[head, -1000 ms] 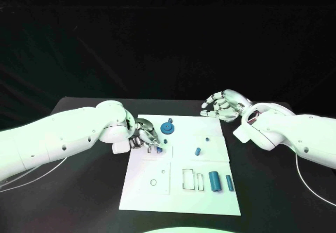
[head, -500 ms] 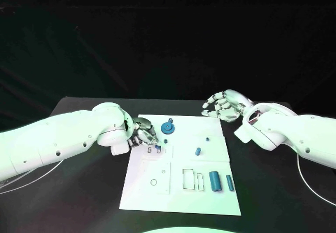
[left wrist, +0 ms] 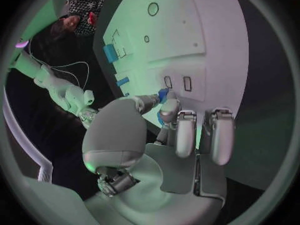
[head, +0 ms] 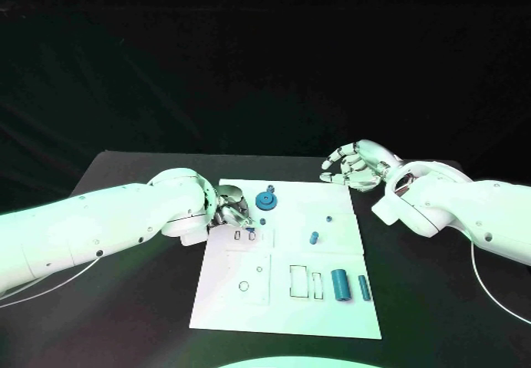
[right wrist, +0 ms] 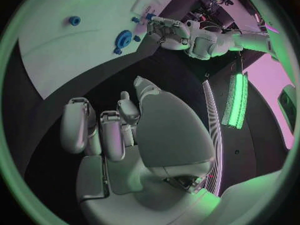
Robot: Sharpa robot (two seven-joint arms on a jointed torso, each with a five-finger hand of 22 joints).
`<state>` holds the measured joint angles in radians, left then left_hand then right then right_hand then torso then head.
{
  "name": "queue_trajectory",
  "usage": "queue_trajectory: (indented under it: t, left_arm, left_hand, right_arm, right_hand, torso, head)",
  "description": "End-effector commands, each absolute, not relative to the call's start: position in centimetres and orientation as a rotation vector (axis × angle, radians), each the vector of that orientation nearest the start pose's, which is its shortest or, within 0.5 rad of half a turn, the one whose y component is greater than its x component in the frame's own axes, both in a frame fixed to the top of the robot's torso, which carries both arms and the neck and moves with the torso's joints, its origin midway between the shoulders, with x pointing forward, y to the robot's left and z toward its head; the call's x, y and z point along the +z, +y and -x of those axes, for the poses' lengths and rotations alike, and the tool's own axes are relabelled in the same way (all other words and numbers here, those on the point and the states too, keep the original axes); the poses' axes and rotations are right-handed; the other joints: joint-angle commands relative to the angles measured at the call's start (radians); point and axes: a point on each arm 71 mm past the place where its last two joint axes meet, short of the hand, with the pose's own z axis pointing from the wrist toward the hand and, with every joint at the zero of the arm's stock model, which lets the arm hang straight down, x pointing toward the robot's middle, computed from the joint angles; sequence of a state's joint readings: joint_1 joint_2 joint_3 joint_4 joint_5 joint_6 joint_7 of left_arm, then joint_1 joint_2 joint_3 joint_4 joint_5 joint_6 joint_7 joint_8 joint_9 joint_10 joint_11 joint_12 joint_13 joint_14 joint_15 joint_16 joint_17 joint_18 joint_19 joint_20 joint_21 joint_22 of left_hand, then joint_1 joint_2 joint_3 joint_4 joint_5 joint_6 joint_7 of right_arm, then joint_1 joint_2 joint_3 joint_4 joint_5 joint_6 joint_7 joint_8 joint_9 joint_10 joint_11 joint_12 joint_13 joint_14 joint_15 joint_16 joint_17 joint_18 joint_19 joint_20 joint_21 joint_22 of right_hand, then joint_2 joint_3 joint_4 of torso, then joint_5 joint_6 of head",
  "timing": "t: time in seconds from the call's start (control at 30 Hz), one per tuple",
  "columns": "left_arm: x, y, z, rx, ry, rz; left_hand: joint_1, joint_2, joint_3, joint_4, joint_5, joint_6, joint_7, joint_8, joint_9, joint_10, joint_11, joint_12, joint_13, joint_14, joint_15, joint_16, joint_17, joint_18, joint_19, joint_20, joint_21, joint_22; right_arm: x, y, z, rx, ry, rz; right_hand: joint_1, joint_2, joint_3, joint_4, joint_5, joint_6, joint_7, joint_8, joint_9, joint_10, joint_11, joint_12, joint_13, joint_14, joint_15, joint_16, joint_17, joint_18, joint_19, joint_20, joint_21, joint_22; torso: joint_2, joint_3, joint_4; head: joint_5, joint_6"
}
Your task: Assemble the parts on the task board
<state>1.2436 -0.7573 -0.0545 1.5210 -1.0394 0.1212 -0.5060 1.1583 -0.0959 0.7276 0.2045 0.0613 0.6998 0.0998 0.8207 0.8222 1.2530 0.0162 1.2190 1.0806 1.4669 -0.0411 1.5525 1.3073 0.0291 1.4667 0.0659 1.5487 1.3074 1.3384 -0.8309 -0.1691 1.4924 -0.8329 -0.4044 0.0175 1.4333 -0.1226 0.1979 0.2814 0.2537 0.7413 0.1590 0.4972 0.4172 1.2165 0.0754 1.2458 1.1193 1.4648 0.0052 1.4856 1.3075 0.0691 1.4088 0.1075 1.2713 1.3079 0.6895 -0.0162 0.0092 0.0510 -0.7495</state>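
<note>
The white task board (head: 282, 307) lies mid-table. My left hand (head: 230, 212) hovers over its left edge and pinches a small blue part (head: 260, 222) between thumb and a finger, just above two small rectangular slots (left wrist: 177, 82). The left wrist view shows that pinched part (left wrist: 164, 94) at the fingertips. A blue gear (head: 265, 202) and a small peg (head: 270, 188) stand just beyond the hand. Two blue pegs (head: 314, 238) stand mid-board, and two blue cylinders (head: 340, 285) lie near the right edge. My right hand (head: 356, 165) hangs off the board's far right corner, fingers bent but apart, holding nothing.
The black table (head: 122, 307) surrounds the board, with bare room to its left and right. Outlined recesses (head: 298, 282) and a small ring hole (head: 243, 287) mark the near half of the board. In the right wrist view the gear (right wrist: 123, 37) and left hand (right wrist: 172, 30) show beyond my right hand (right wrist: 119, 125).
My left forearm has swung lower and the left hand with its blue part has edged slightly further over the board. The right hand has held still.
</note>
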Motion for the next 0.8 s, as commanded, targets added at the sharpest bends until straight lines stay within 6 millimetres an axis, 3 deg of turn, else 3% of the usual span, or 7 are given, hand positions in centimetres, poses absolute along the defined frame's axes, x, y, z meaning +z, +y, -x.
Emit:
queue_trajectory:
  t: [0.03,0.8]
  left_arm:
    - [-20.98,16.89,-47.89,-0.508,2.302,0.094]
    - [-21.67,16.68,-47.39,-0.495,2.414,0.027]
  left_hand:
    - [-0.012,-0.001,0.194,-0.186,0.010,0.008,-0.007,0.006,0.006,0.011,-0.001,-0.003,0.000,0.094,-0.006,-0.003,0.231,-0.017,0.074,-0.008,0.000,0.209]
    - [-0.040,-0.014,0.214,-0.197,0.052,0.020,-0.011,0.010,0.018,0.020,-0.005,-0.002,0.002,0.093,-0.010,-0.005,0.227,-0.016,0.073,-0.009,-0.001,0.207]
  right_arm:
    - [-16.39,-21.02,-50.18,0.925,1.673,-0.327]
    - [-16.43,-20.94,-50.25,0.924,1.675,-0.326]
  right_hand:
    - [0.002,-0.008,0.007,0.000,0.006,-0.003,0.002,-0.005,-0.001,-0.004,0.000,-0.004,-0.001,0.065,-0.004,-0.006,0.085,0.001,-0.004,0.000,-0.005,0.076]
    - [0.002,-0.009,0.008,0.000,0.007,-0.003,0.002,-0.005,-0.001,-0.005,0.000,-0.006,-0.003,0.064,-0.004,-0.008,0.082,0.002,-0.005,0.000,-0.007,0.075]
  torso:
    - [0.000,0.0004,-0.0009]
    - [0.000,0.0007,-0.0001]
  head:
    - [0.001,-0.002]
    - [-0.002,-0.011]
